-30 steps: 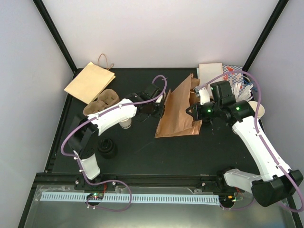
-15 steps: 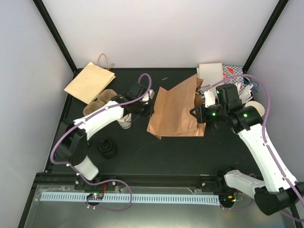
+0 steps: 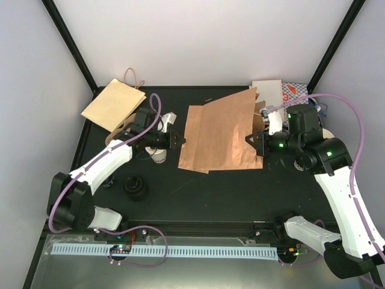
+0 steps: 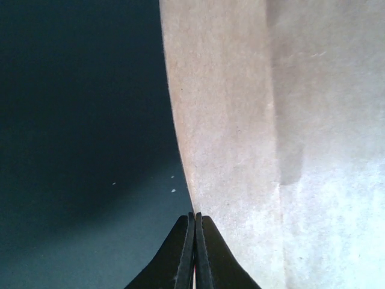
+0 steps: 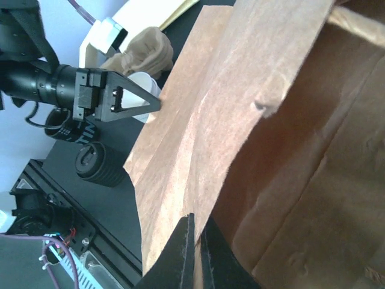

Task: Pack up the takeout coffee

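The left fingers (image 3: 179, 140) have just clenched the paper bag (image 3: 219, 135); with the right fingers (image 3: 251, 138) gripping its opposite edge, the bag spreads wider. The takeout coffee (image 3: 158, 156) waits unpacked on the counter (image 3: 198, 186).

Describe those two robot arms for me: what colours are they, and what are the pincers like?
Both the left arm and right arm have white shells with black joints. A thin purple cable loops along each. Small green lights glow on the right arm. The left gripper and right gripper are black, tapering to slim pointed fingers.
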Robot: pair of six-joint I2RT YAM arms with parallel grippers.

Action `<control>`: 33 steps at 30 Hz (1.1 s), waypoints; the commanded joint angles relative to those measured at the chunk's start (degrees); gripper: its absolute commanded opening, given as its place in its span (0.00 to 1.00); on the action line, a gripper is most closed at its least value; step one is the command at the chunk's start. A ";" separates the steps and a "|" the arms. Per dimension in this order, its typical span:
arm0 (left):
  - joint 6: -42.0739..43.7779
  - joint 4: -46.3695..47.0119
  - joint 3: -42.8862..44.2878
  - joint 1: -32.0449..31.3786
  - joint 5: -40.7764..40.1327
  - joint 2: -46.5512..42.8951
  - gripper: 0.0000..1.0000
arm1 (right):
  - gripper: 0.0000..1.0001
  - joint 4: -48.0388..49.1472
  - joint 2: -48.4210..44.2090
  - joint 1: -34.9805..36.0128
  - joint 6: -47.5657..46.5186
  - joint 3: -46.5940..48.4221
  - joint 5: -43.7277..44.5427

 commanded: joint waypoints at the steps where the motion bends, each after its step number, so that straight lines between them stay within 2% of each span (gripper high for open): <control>1: -0.21 2.44 -1.54 2.88 6.71 -2.05 0.02 | 0.01 -1.94 -1.63 0.15 0.13 5.42 -0.17; 10: -0.62 4.93 -3.61 5.67 12.73 -1.39 0.01 | 0.01 -3.92 -2.60 0.15 0.53 9.70 1.53; 20: -0.21 4.95 -4.84 6.31 12.25 -1.19 0.01 | 0.01 -2.93 -3.68 0.20 0.77 13.32 2.07; 27: -0.24 5.39 -4.74 6.28 12.29 -1.22 0.03 | 0.01 -2.33 -2.87 0.15 0.42 11.57 0.10; 28: -0.18 5.33 -4.66 6.23 12.39 -1.26 0.08 | 0.01 -2.38 -2.58 0.15 0.22 11.33 -0.12; 31: 0.34 4.88 -4.21 6.22 12.29 -1.47 0.37 | 0.01 -2.67 -1.71 0.15 -0.13 11.07 0.10; 33: 0.78 4.40 -3.90 6.22 11.99 -2.00 0.48 | 0.01 -2.81 -1.19 0.19 -0.41 11.15 0.15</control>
